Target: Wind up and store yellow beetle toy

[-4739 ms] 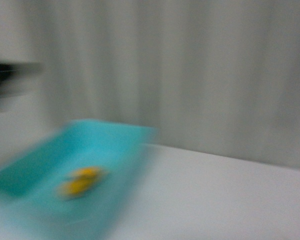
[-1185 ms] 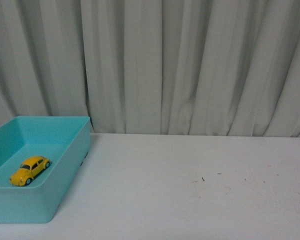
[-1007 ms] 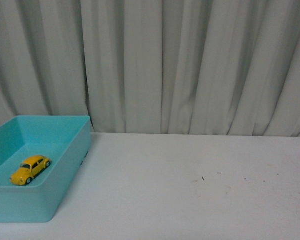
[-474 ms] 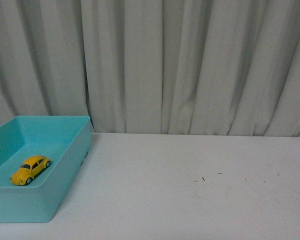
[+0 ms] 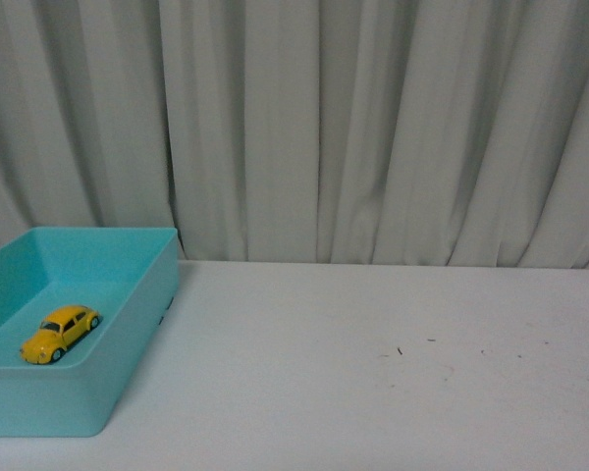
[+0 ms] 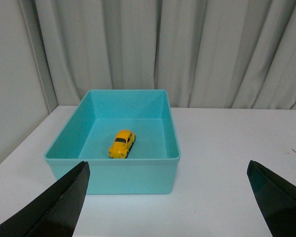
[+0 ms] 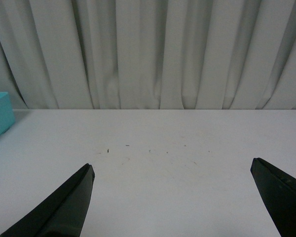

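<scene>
In the front view, the yellow beetle toy (image 5: 60, 333) sits on its wheels on the floor of a turquoise bin (image 5: 128, 334) at the left end of the white table (image 5: 373, 373); a pleated grey curtain (image 5: 373, 128) closes off the back, and neither arm shows here. The car's long axis runs on a diagonal across the bin floor, one end pointing toward the near-left corner, and it stands apart from all four walls. In the left wrist view, the left gripper (image 6: 172, 207) is spread wide and holds nothing, its two dark fingers framing the lower corners, one at each side (image 6: 64, 207). The bin lies straight ahead of it, with the toy (image 6: 122, 143) near the middle of the floor, its long axis running roughly toward the camera with a slight slant. In the right wrist view, the right gripper (image 7: 177, 202) is likewise spread and empty, facing bare table marked by a few dark specks (image 7: 148, 150), with only a sliver of the bin (image 7: 0, 116) at the edge of the picture. The left arm is therefore the nearer one: the toy lies ahead of and between its fingers, while the right arm stands well apart from it. As the car already rests inside the bin, storage looks done.
</scene>
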You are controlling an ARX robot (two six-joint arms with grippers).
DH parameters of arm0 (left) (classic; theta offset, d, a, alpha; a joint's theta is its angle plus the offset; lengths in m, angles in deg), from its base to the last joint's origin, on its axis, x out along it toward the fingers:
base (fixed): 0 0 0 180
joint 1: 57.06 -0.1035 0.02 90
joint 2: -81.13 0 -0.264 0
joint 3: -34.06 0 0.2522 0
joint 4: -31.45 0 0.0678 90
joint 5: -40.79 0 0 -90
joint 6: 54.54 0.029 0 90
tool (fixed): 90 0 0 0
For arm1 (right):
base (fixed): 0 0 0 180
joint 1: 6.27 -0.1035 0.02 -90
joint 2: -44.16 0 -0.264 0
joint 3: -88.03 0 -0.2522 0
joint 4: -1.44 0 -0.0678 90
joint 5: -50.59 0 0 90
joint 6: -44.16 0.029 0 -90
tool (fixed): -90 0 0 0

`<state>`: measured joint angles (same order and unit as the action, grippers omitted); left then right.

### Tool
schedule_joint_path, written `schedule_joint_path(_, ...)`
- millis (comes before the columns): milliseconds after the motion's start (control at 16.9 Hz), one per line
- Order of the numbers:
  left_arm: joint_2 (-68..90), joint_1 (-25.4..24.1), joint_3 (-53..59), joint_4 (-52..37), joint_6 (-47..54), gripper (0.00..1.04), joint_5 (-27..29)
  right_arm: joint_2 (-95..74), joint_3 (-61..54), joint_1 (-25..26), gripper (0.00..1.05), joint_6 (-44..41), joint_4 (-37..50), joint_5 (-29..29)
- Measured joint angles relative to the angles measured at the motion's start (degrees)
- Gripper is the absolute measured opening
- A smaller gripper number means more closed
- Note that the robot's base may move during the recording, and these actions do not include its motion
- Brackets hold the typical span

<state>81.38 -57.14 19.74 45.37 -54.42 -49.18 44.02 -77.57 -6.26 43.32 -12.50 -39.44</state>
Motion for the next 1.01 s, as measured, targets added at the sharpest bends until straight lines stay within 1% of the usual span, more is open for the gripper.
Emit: schedule_joint_path(1007, 0.0, 0.0, 0.0, 0.0, -0.1, 0.98, 0.0, 0.0, 0.0, 0.0, 0.98, 0.0, 0.0, 0.0)
